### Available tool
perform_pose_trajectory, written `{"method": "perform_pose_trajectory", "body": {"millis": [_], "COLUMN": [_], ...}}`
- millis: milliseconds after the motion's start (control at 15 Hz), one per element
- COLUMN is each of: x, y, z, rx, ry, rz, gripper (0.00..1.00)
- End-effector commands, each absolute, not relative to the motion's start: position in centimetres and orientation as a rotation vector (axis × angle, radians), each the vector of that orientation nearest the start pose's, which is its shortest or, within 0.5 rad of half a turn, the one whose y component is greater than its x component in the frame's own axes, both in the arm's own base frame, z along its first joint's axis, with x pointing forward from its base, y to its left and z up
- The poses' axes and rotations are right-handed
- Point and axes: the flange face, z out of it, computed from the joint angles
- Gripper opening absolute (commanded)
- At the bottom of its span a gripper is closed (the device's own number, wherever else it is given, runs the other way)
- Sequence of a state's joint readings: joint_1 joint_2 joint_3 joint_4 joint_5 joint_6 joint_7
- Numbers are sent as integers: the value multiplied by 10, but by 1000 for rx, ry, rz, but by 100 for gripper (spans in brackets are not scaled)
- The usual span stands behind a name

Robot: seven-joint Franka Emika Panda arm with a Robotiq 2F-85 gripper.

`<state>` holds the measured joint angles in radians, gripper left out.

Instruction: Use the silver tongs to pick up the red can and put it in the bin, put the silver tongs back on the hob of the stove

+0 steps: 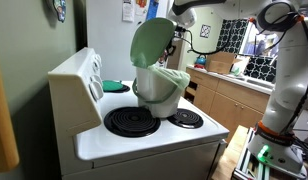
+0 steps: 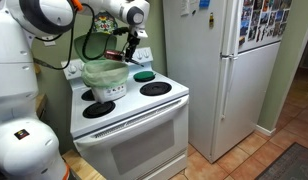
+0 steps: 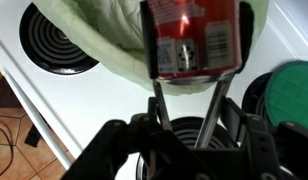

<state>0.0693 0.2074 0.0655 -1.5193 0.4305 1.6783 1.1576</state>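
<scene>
My jaws squeeze the thin silver metal tongs (image 3: 159, 110), which pinch the red can (image 3: 191, 38) above the cream-white bin (image 1: 159, 97).

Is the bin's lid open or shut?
Open. In an exterior view the round green lid stands tipped up above the bin, leaving its liner-wrapped rim uncovered.

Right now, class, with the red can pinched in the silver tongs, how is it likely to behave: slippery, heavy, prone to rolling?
Probably slippery: the red can has a glossy curved wall, gripped only by the thin silver tongs. Likely light: the tong arms look straight, not bowed. Dropped on the hob, it might roll.
</scene>
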Motion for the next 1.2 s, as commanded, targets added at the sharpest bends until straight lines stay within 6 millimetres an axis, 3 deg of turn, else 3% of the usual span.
{"method": "perform_pose_trajectory", "body": {"millis": [0,67,133,200,267,333,600,667,733,800,867,1133], "x": [612,611,610,610,610,609,608,608,607,607,607,606], "y": [121,121,121,121,121,121,120,120,120,120,120,119], "z": [546,546,545,544,544,543,542,542,542,542,542,542], "rx": [-2406,-2412,-2417,-2419,-2421,-2424,-2428,-2431,-2434,-2434,-2435,-2440], "ry": [1452,1450,1446,1447,1451,1450,1453,1454,1455,1455,1454,1455], "rz": [465,473,484,490,494,502,511,514,519,522,525,533], "gripper": [58,88,40,43,54,39,39,51,89,52,43,38]}}
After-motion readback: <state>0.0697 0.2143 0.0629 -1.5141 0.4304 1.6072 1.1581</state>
